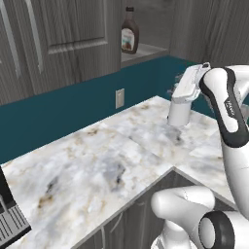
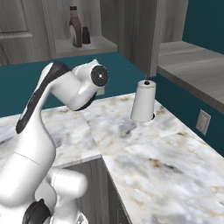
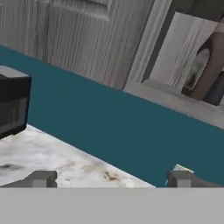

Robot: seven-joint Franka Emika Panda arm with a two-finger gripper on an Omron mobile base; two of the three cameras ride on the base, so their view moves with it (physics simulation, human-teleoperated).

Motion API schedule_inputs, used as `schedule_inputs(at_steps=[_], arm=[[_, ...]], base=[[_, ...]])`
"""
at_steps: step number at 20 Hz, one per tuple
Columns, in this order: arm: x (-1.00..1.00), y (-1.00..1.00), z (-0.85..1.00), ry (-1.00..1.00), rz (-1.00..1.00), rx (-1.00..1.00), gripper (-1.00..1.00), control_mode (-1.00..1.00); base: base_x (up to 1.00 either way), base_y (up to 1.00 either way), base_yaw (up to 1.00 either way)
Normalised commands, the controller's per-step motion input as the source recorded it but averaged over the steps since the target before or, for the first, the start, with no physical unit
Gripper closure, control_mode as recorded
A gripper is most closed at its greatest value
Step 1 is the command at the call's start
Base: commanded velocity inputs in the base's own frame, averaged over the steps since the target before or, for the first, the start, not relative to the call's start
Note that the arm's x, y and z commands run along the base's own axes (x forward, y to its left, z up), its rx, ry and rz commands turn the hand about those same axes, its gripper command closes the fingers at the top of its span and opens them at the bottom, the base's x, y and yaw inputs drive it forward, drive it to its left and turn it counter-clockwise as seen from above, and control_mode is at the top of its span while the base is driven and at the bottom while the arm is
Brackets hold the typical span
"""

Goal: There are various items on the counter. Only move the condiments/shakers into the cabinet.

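The dark brown squeeze bottle (image 1: 130, 31) with a pale label stands on the shelf (image 1: 146, 51) of the open cabinet, above the counter (image 1: 97, 160). From the right base it is the squeeze bottle (image 2: 76, 27) with a small dark-capped shaker (image 2: 85, 36) close beside it on the shelf (image 2: 98, 45). In the hand view my gripper (image 3: 111, 179) is open with nothing between its fingertips (image 3: 41, 179). It hovers over the marble counter (image 3: 65, 153) and faces the teal wall. The bottle (image 3: 210, 65) and shaker (image 3: 216, 89) sit up at the right.
A white paper towel roll (image 2: 143, 101) stands on the counter near the back wall, partly behind my hand in the left base view. A black appliance (image 3: 13, 105) sits at the counter's left end. A wall outlet (image 1: 119, 98) is on the teal backsplash.
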Motion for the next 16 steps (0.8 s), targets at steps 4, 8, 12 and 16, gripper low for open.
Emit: schedule_inputs(at_steps=[4, 8, 12, 16], arm=[[0.4, 0.19, -0.03, 0.32, -0.01, -0.11, -1.0, -1.0], [0.0, 0.0, -0.07, 0.08, 0.0, -0.01, -1.0, 1.0], [0.0, 0.0, 0.0, 0.0, 0.0, 0.0, -1.0, 1.0], [0.0, 0.0, 0.0, 0.0, 0.0, 0.0, -1.0, 1.0]], base=[[0.0, 0.0, 0.0], [-0.62, -0.01, -0.06], [-1.0, 0.0, -0.19], [-1.0, 0.0, -0.41]])
